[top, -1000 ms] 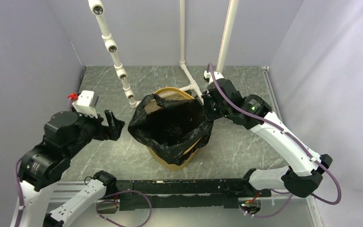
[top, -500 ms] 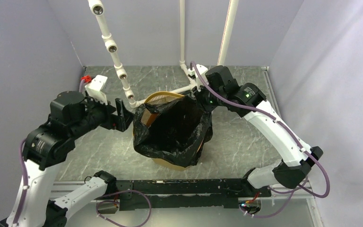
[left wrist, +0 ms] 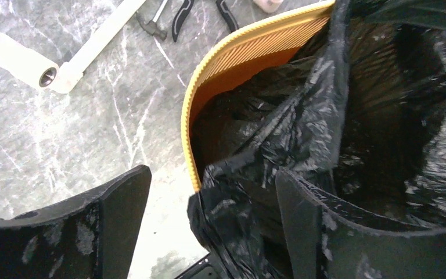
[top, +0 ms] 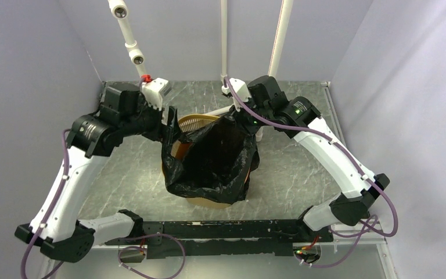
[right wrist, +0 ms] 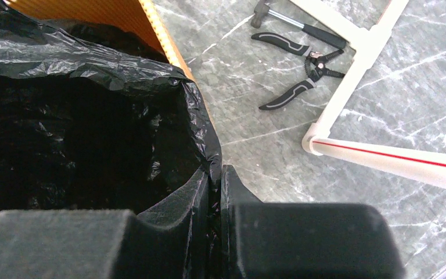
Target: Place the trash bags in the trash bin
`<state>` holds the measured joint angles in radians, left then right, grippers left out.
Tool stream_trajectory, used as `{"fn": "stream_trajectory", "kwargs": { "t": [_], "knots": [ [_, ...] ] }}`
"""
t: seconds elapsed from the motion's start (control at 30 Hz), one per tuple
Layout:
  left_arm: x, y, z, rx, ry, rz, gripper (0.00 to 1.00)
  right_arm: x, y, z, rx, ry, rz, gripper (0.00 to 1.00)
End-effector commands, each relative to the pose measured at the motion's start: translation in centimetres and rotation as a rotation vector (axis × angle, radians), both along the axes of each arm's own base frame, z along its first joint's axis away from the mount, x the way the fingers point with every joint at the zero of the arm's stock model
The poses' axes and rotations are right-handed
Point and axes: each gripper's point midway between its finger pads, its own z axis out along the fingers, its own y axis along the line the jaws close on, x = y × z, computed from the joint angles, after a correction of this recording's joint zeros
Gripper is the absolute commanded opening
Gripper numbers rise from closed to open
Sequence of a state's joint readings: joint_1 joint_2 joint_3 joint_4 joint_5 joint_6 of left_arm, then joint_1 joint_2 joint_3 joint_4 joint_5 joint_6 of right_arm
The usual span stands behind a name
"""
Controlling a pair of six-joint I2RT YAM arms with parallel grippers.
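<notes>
1. Lining the yellow-orange trash bin [top: 193, 121] at mid-table [top: 302, 174], top view: one glossy, crinkled black trash bag [top: 212, 163], with its mouth spilling over the near rim. Both arms reach in from either side, the left gripper [top: 170, 123] at the far-left rim and the right gripper [top: 236, 116] at the far-right corner.
2. Left wrist view: the left gripper [left wrist: 212, 180] is spread wide, straddling the bin rim [left wrist: 232, 52] and the bag edge [left wrist: 325, 128].
3. Right wrist view: the right gripper [right wrist: 215, 180] is pinched on the bag's edge [right wrist: 93, 116]. Pliers [right wrist: 302, 75] and a hammer [right wrist: 296, 23] lie beyond.
</notes>
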<state>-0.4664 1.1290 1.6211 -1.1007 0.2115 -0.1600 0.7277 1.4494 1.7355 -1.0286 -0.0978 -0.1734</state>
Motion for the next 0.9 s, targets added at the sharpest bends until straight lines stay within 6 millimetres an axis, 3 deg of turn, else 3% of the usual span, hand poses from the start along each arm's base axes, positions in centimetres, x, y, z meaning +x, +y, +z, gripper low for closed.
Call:
{"fn": "stream_trajectory", "kwargs": {
  "t": [0.0,0.17,0.27,0.43,0.53,0.67,0.87],
  "knots": [
    [0.5,0.7,0.0,0.083,-0.017,-0.023,0.78,0.5,0.5,2.2,0.027,-0.067,0.049,0.00],
    [0.8,1.0,-0.8,0.125,-0.011,-0.027,0.43,0.6,0.5,2.1,0.030,-0.069,0.043,0.00],
    [0.7,1.0,-0.1,0.105,-0.049,-0.027,0.22,0.7,0.6,2.1,0.034,-0.070,0.040,0.00],
    [1.2,1.2,1.1,0.081,-0.111,-0.005,0.03,0.8,0.6,1.6,0.031,-0.055,0.032,0.00],
    [2.2,1.6,1.7,0.083,-0.159,0.035,0.03,0.6,0.8,1.4,0.036,-0.045,0.044,0.00],
    [4.9,2.8,1.9,0.074,-0.198,0.123,0.03,0.3,1.2,1.5,0.054,-0.040,0.064,0.00],
    [8.2,4.7,0.6,0.001,-0.160,0.201,0.03,0.3,1.5,2.3,0.086,-0.058,0.066,0.00]
  ]
}}
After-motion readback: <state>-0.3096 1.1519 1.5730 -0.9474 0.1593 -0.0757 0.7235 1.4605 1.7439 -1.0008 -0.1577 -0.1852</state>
